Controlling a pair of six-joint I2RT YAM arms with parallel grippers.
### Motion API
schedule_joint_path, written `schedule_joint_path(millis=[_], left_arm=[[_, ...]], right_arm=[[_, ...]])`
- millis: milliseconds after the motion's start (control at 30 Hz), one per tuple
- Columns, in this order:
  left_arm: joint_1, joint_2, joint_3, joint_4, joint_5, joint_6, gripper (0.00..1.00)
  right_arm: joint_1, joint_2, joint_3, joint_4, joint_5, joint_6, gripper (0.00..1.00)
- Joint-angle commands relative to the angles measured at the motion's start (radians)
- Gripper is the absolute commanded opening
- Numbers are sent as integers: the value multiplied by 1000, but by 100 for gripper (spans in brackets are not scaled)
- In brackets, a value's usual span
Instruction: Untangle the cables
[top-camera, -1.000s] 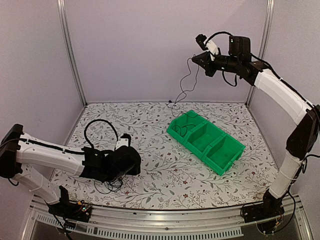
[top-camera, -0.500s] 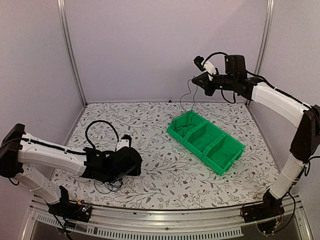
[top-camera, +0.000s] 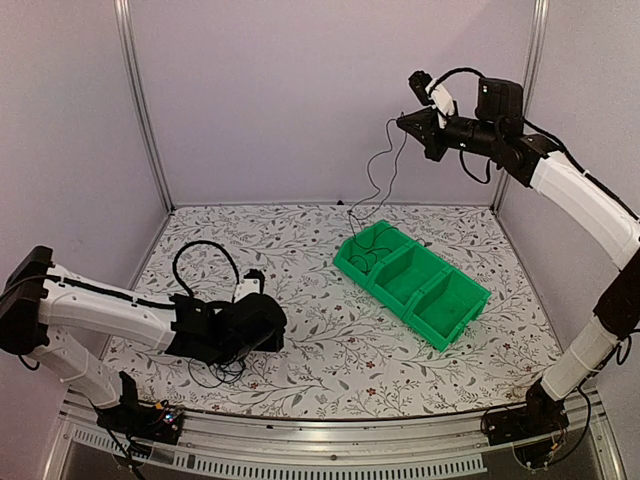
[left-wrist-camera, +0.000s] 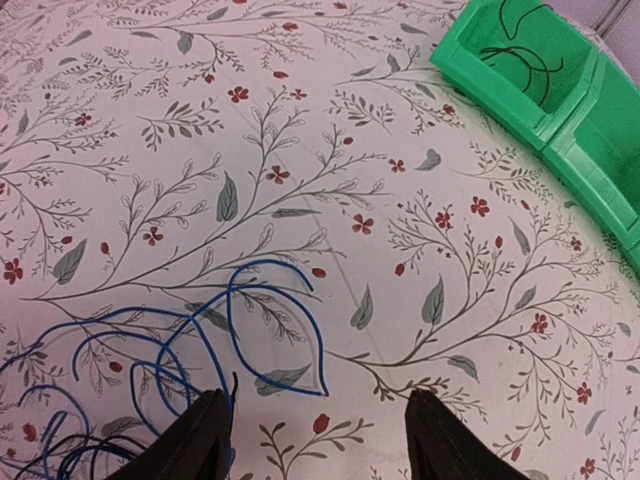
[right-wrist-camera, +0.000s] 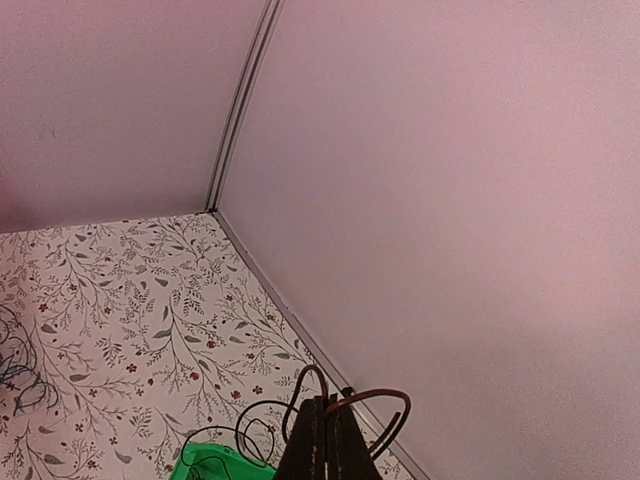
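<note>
Top external view: two white-and-black arms stand over a flat table (top-camera: 330, 365) covered in a matt print of grey leaves and small red flowers. One green bin (top-camera: 432, 330) of smooth moulded plastic sits on it at an angle, split into three compartments in a row. The right pincer (top-camera: 402, 121) is raised high near the back wall, clenched on a black cable (top-camera: 377, 172). This cable is hair-thin and limp, and it falls in what look like two wavy strands towards the bin's far-left compartment, where more black loops (top-camera: 366, 256) lie curled. In the right wrist view the two fingers (right-wrist-camera: 310, 450) press flat together, and the wire arches out of them in two small bows.

The left pincer (left-wrist-camera: 318, 425) is low over the table at the front-left, released. Its two dark, blunt fingers are wide apart with only the printed surface between them. Close by, in the left wrist view, lies a loose tangle of blue cables (left-wrist-camera: 270, 330), glossy and round, in at least four overlapping loops. A few black strands (left-wrist-camera: 50, 462) mix in at the lower left edge. How many separate cables make up the tangle cannot be told. Two aluminium posts (top-camera: 138, 100) frame pale lilac walls
</note>
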Motion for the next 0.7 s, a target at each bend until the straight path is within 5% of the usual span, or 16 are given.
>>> schedule_joint_path(millis=[0,667], left_arm=[[-12,4,23,-21,-7,2,62],[-16,57,55,-1,12,11,62]], right_arm=[[-8,-32,27,-30,4,15,0],[-28,-85,108,-109,16,5,0]])
